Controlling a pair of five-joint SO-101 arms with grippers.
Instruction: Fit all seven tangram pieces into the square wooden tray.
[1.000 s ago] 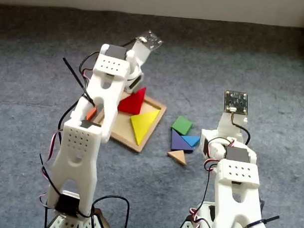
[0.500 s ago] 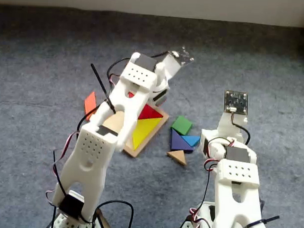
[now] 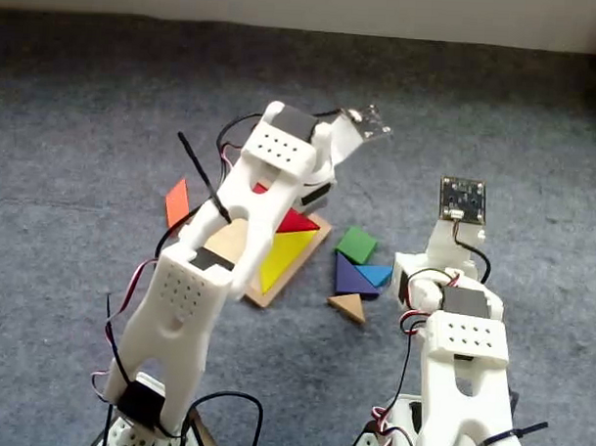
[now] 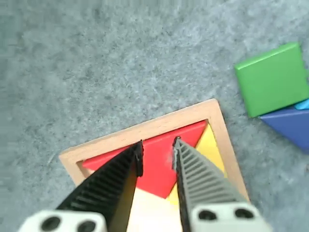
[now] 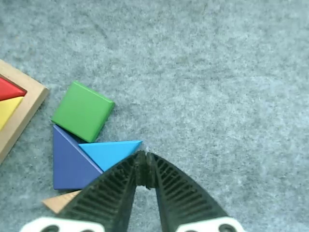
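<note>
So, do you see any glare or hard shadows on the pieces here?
High view: soft light, no hard shadows on the carpet, one bright glint at the left arm's tip. Left wrist view: the red triangle is evenly lit. Right wrist view: no glare on the green square.

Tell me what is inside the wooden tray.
A red triangle and a yellow triangle lie in the wooden tray, with some bare wood floor beside them. The left arm covers part of the tray in the high view, so anything there is hidden.

Indoor room: grey carpet (image 3: 77, 108), pale wall (image 3: 286, 5)
</note>
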